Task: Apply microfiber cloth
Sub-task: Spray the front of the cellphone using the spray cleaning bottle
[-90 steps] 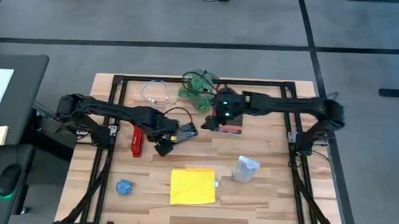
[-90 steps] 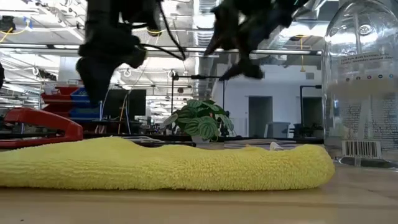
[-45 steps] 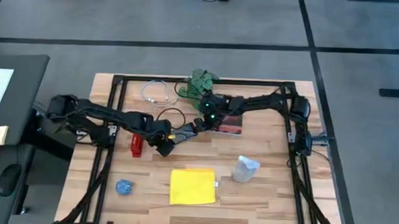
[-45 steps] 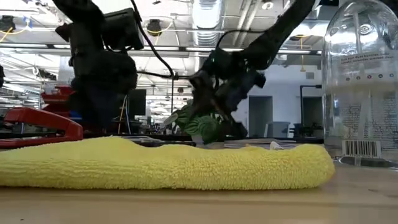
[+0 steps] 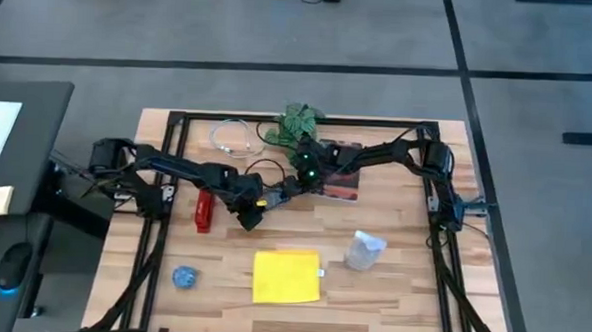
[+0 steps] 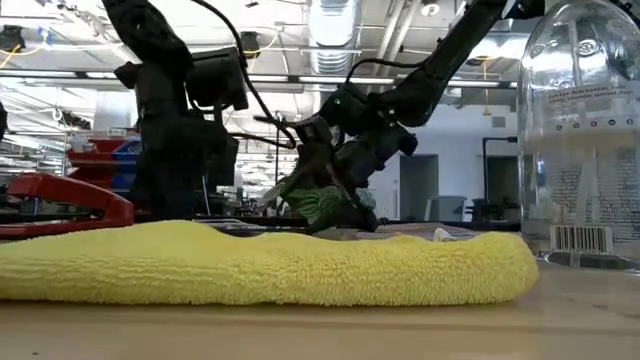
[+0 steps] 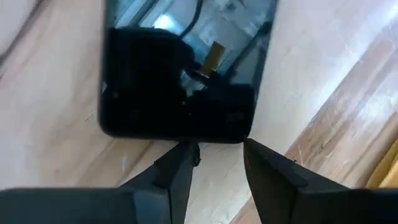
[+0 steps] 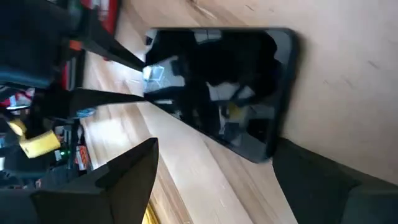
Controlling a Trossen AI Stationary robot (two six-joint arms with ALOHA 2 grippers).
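Near front edge, microfiber cloth (image 5: 286, 276) flat, square; both end effectors (image 5: 257, 210) (image 5: 293, 184) parted at smartphone (image 5: 278, 193).

Microfiber cloth (image 5: 286, 276): bright yellow, plain, nubby pile visible in low view (image 6: 260, 265). One small white tag at its edge.

Smartphone (image 7: 180, 68): glossy black, screen mirroring pale lights.

Book (image 5: 341, 184): dark red cover.

Stapler (image 5: 204, 209): red; same red in low view (image 6: 60, 200).

Plant (image 5: 296, 121): green leaves with paler veining (image 6: 322, 200).

Crumpled ball (image 5: 184, 276): blue.

Bottle (image 6: 580, 130): clear, with white print and a black barcode.

Cable coil (image 5: 233, 137): white.

Table (image 5: 391, 290): light wood, striped plank grain, black frame.

Both arms: dark, near black; green light on the right one.
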